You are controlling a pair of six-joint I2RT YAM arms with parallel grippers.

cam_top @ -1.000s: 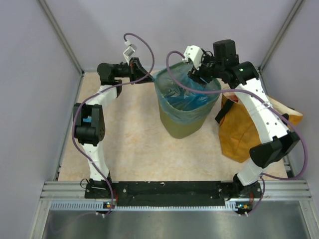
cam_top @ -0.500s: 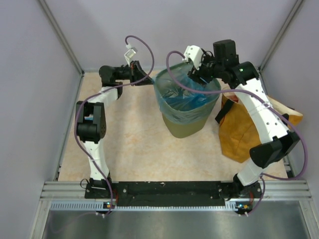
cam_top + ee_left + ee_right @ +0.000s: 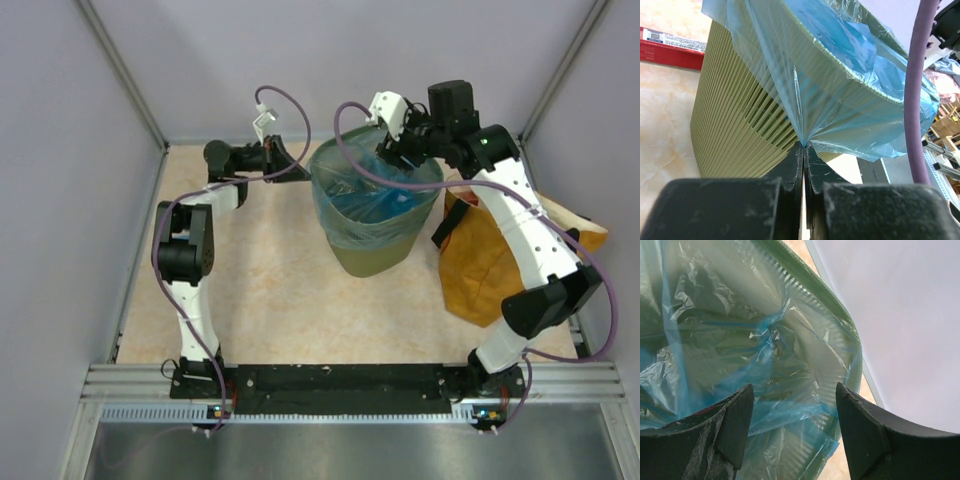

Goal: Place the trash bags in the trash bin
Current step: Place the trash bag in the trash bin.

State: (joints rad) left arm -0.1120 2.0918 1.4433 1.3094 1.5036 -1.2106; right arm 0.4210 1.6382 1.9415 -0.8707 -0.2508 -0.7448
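L gripper (image 3: 803, 146) is clamped tight on a pinch of the trash bag (image 3: 840, 95), with the film tented taut off the trash bin (image 3: 735, 115) rim, prob. to seat the cuff over the edge. R gripper (image 3: 793, 390) hangs agape over the bin's mouth w/ nothing in it. The bag lines the bin.

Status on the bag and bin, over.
Left tool shut on trash bag film outside bin rim. Right tool open over bin mouth. Purple cable crosses the mouth.
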